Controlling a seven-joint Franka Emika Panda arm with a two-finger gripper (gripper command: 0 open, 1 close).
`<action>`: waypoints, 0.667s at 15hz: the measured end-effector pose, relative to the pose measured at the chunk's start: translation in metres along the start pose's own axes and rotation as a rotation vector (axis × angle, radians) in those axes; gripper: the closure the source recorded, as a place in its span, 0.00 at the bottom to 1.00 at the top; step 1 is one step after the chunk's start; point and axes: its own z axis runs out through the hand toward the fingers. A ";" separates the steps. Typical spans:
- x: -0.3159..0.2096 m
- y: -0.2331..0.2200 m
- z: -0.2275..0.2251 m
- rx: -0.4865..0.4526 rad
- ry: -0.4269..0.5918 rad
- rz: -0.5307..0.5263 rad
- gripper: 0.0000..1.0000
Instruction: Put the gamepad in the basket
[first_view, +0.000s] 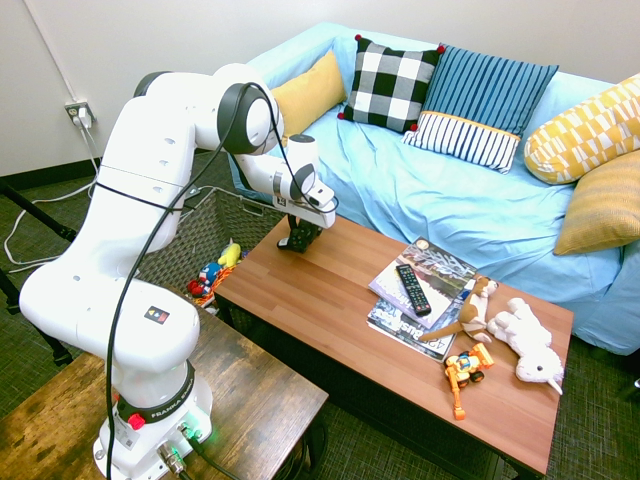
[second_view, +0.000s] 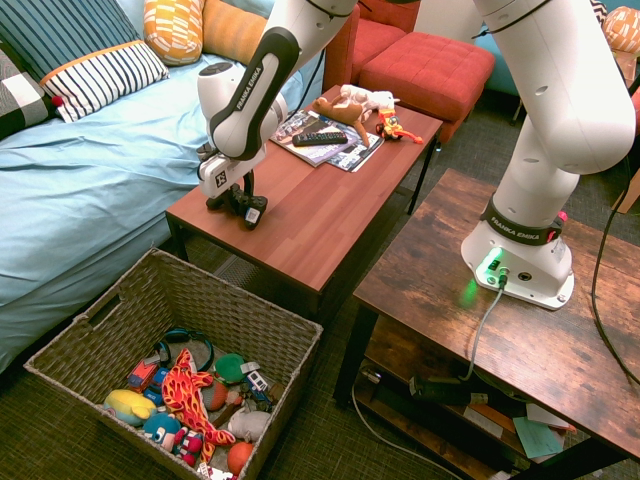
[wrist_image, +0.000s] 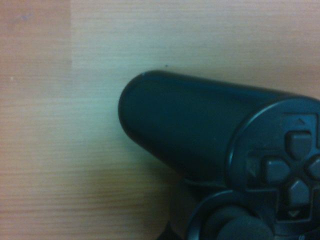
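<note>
Filling your wrist view, the small black plastic gamepad (wrist_image: 220, 170) lies on the reddish wooden table (first_view: 330, 300), directly under the gripper (second_view: 238, 203); whether its jaws pinch it, you cannot tell. Lifting and carrying to the large woven basket (second_view: 285, 335) beyond the table's end remain.

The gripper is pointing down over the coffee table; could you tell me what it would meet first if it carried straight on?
The gripper points straight down at the gamepad, which lies on the coffee table. It would meet the gamepad first, and may already touch it; contact is hard to judge.
</note>
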 end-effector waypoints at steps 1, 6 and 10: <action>0.002 0.001 0.000 0.003 -0.003 0.011 1.00; 0.019 0.005 -0.024 0.048 -0.015 0.044 1.00; 0.001 -0.019 -0.076 0.092 -0.002 0.008 1.00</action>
